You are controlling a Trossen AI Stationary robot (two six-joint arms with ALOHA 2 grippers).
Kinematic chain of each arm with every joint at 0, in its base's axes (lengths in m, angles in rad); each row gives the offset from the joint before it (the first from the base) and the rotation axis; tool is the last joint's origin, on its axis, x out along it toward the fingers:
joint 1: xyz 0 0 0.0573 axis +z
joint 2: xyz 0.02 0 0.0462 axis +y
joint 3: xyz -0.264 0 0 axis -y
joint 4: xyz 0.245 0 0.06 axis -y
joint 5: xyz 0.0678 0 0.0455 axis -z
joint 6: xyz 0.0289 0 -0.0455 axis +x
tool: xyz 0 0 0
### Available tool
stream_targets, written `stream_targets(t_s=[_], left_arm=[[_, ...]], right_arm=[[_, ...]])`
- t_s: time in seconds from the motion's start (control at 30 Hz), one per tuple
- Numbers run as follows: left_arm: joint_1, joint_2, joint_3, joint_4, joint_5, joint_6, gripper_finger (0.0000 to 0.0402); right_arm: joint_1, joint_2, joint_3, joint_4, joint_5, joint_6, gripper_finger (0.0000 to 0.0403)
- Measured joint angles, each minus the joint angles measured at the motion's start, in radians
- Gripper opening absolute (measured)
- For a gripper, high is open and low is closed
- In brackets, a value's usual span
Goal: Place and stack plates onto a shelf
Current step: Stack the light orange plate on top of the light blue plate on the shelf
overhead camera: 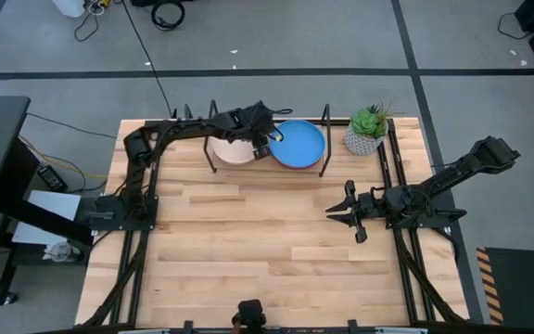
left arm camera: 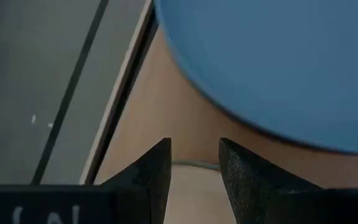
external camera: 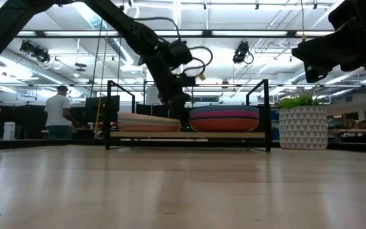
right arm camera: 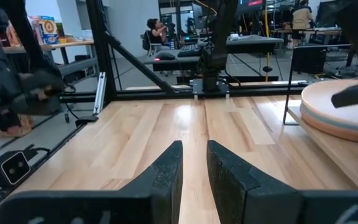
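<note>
The shelf [external camera: 189, 135] stands at the table's far edge and bears two stacks of plates. The left stack [overhead camera: 233, 151] [external camera: 148, 121] has a peach plate on top. The right stack [overhead camera: 300, 145] [external camera: 224, 118] has a bright blue plate on top, with magenta and orange ones below. My left gripper [overhead camera: 265, 144] [external camera: 178, 108] hangs open between the two stacks, pointing down. In the left wrist view the blue plate [left arm camera: 278, 62] lies just beyond its fingertips [left arm camera: 194, 155], with nothing between them. My right gripper [overhead camera: 339, 211] [right arm camera: 194, 152] waits open over the table's right half.
A small potted plant [overhead camera: 367, 130] [external camera: 302, 124] stands right of the shelf. Black wire uprights [overhead camera: 324, 141] rise at the shelf's ends. Bare wooden table [overhead camera: 267, 241] lies in front of the shelf. A person [external camera: 58, 112] stands in the room beyond.
</note>
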Motion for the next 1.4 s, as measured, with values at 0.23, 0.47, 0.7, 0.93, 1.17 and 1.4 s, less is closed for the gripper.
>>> stream_targets(t_s=[0.23, 0.47, 0.7, 0.93, 1.17, 1.4], left_arm=[[-0.008, -0.089, -0.001, 0.001, -0.039, 0.064, 0.0141], [-0.053, -0.254, 0.002, -0.052, 0.162, 0.092, 0.0141], [-0.098, -0.324, -0.233, 0.058, 0.251, 0.110, 0.0141], [-0.053, -0.409, -0.443, 0.233, 0.070, 0.041, 0.0141], [-0.041, -0.425, -0.460, 0.073, -0.200, 0.008, 0.0141], [-0.002, -0.408, -0.455, -0.071, -0.199, -0.047, 0.0141]], right_arm=[[0.000, 0.003, 0.000, -0.001, 0.000, 0.024, 0.0079], [-0.012, -0.023, 0.000, 0.070, 0.006, -0.012, 0.0078], [-0.077, -0.121, 0.000, -0.013, 0.020, -0.014, 0.0063], [-0.110, -0.255, 0.000, -0.152, 0.003, -0.019, 0.0045], [-0.109, -0.323, 0.001, -0.239, 0.004, -0.030, 0.0043], [-0.110, -0.323, 0.001, -0.225, 0.007, -0.059, 0.0043]])
